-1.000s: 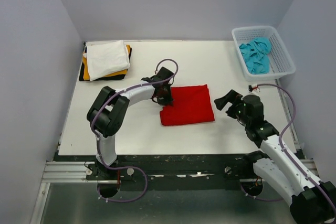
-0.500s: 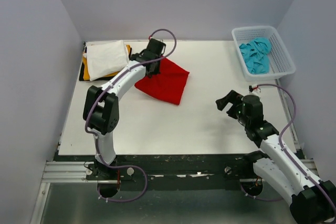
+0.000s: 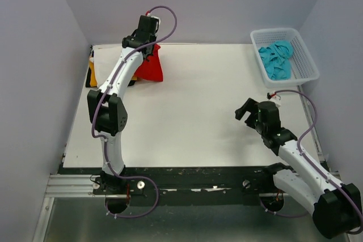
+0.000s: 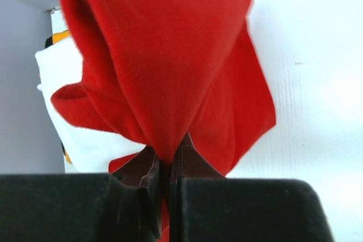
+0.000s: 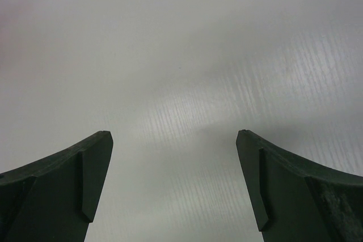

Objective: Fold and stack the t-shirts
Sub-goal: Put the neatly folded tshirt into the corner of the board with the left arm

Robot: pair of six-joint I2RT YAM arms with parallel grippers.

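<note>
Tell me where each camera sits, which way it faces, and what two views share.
Top external: above and behind the arm bases, looking down on the white table; both arms show.
Left wrist: on the left arm, looking along the shut left tool at the bright red cloth t-shirt it grips, white folded t-shirt behind.
Right wrist: on the right arm, facing bare table between the fingers of the open right tool.
Shared: top external and left wrist both show the red t-shirt near the far-left stack.
</note>
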